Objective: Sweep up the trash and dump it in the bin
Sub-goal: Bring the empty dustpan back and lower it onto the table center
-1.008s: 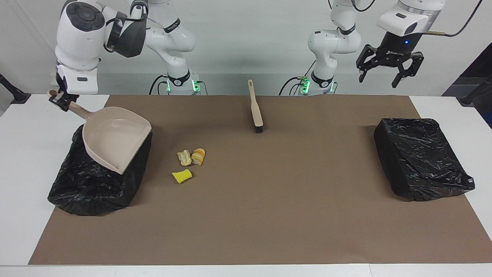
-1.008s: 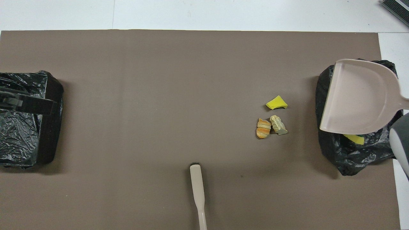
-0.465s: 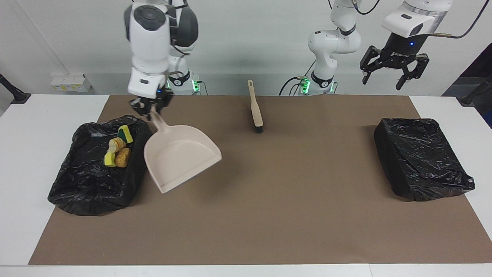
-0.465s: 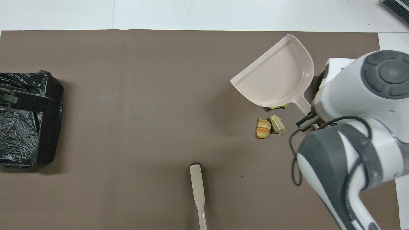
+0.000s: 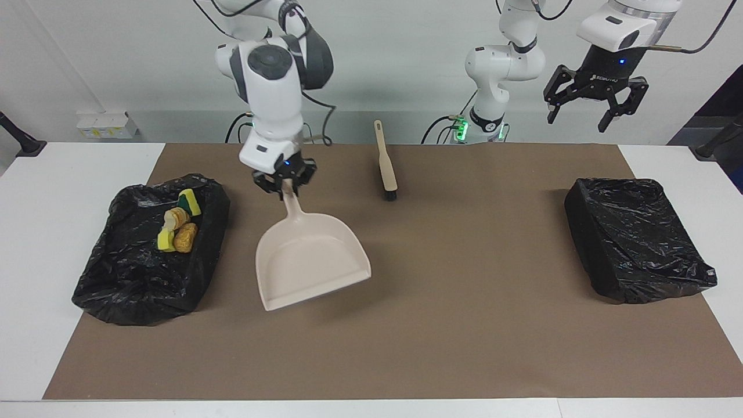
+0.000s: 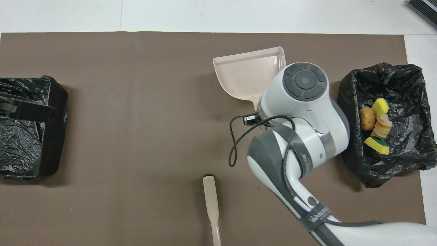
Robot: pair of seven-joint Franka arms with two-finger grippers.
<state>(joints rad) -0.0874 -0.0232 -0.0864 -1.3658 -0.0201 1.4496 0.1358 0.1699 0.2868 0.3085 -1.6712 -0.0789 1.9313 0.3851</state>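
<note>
the right end effector (image 5: 284, 184) pinches the dustpan (image 5: 310, 261) handle, hidden overhead by its arm; the left end effector (image 5: 592, 110) hangs spread.

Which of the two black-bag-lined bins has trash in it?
The black-bag-lined bin at the right arm's end of the table: yellow sponge chunks and tan bread pieces lie in it. The black-bag-lined bin at the left arm's end shows none.

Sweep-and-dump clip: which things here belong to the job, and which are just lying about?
In the job: dustpan, its handle held in the right gripper; brush, lying on the mat nearer the robots; trash, in the bin at the right arm's end.
Lying about: second bin at the left arm's end; the mat; left gripper, open, waiting above that end.
</note>
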